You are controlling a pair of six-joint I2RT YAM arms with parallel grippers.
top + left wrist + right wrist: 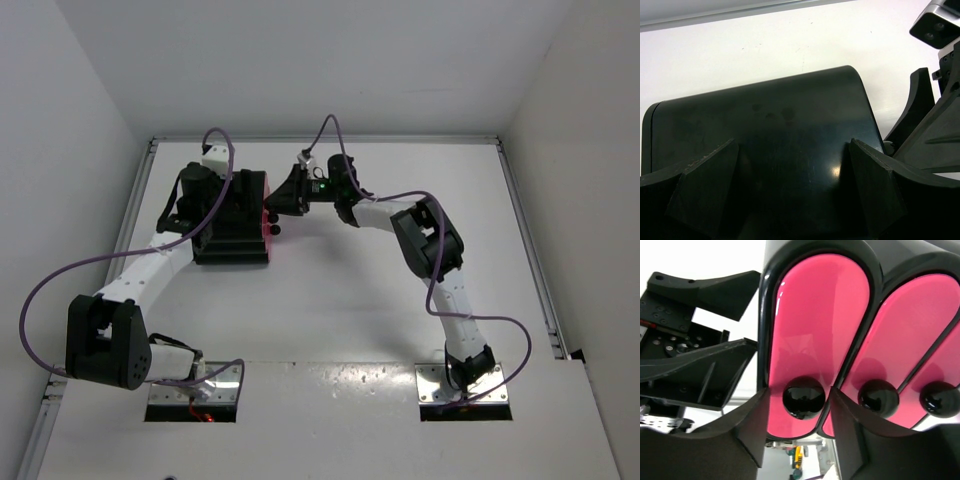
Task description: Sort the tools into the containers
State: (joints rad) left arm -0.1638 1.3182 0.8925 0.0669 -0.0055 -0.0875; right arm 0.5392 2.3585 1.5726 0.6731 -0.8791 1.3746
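Even, bright light from above fills the overhead view. It nearly washes out the white tabletop (380, 300), and shadows are faint and soft. From the left wrist, the black cabinet (770, 125) looks dim, with one small glint. From the right wrist, the glossy pink drawers (815, 315) carry streaks of glare, the knobs (804, 397) mirror highlights, and the background is overexposed.

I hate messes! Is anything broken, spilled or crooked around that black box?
Nothing stands out. The cabinet looks undamaged, its three pink drawers sit shut and even, and nothing is spilled. The right fingers flank one round knob.
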